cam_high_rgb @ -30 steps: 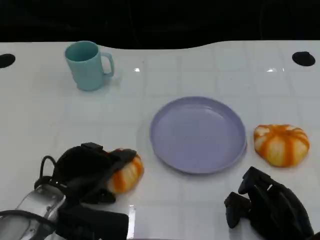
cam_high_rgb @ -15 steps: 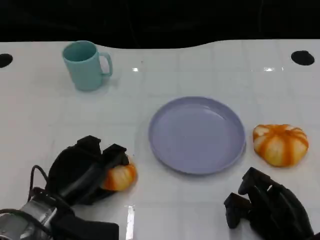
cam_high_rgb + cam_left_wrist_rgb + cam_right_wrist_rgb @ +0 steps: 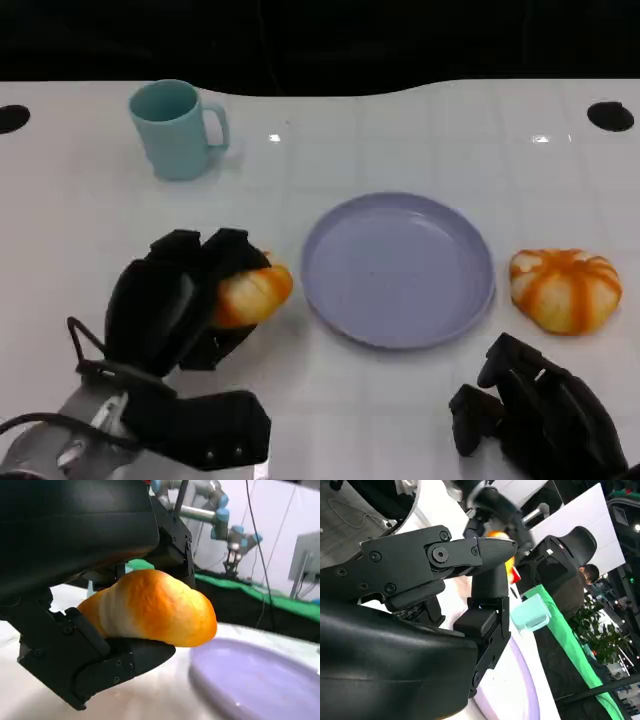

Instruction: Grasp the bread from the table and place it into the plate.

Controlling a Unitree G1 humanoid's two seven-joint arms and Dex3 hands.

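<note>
Left robot hand (image 3: 185, 300) pinches the bread (image 3: 252, 295) at lower left; the shallow hold could drop it short of the plate (image 3: 398, 268).

I'm working in a robotics lab: another robot arm (image 3: 210, 510) with blue joints, a monitor (image 3: 306, 555), cables and green-covered benches (image 3: 260, 592) behind my white table (image 3: 420, 120).

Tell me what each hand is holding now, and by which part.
The left hand holds a bread roll by its left end, fingers above and below it. The right hand holds nothing; the second roll lies apart on the table.
</note>
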